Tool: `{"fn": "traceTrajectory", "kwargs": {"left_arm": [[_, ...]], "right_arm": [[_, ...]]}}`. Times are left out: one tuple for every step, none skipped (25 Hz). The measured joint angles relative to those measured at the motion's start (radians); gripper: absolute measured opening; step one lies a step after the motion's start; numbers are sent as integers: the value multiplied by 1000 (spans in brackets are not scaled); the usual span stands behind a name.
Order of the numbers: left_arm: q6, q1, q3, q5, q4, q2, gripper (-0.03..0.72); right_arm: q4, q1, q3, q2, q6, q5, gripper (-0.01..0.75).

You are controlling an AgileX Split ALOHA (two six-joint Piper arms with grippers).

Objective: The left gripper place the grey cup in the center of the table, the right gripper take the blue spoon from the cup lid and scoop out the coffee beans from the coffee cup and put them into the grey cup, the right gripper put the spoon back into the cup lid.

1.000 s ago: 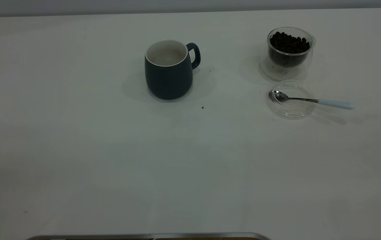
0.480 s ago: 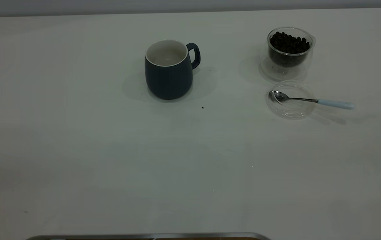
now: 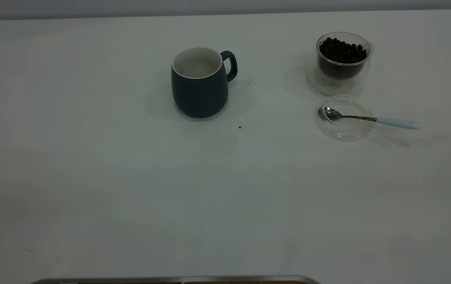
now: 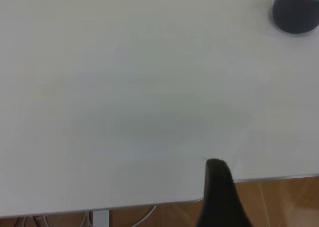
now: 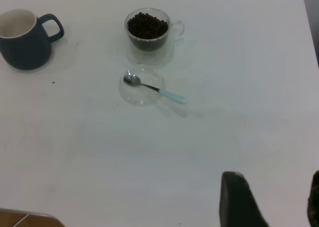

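- On my exterior feed the grey cup [image 3: 200,83] stands upright on the desk [image 3: 130,189], toward the far middle, its handle turned to the side of the coffee cup [image 3: 341,63]. Its pale inside looks empty from here.
- The coffee cup is a clear glass one, well apart from the grey cup toward the right arm's side, and it is filled with dark coffee beans [image 3: 343,50].
- Just in front of it, on the near side, lies the clear cup lid [image 3: 343,119], flat on the desk.
- The blue spoon [image 3: 369,118] rests with its metal bowl inside the lid and its pale blue handle sticking out past the rim, away from the grey cup.
- A tiny dark speck [image 3: 240,127] sits on the desk near the grey cup.
- Neither arm shows on the exterior feed.
- Left gripper [image 4: 219,192]: I see only one dark finger at the desk's near edge, far from the grey cup [image 4: 296,10]; I cannot tell how its fingers stand.
- Right gripper [image 5: 271,202]: its fingers [image 5: 239,199] are apart, holding nothing, hanging above bare desk well short of the spoon [image 5: 154,87].
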Motion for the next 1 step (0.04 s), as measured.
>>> {"fn": "traceTrajectory", "kwargs": {"left_arm": [[0,0,0,0,0,0,548]], "right_arm": [[0,0,0,0,0,0,359]]}}
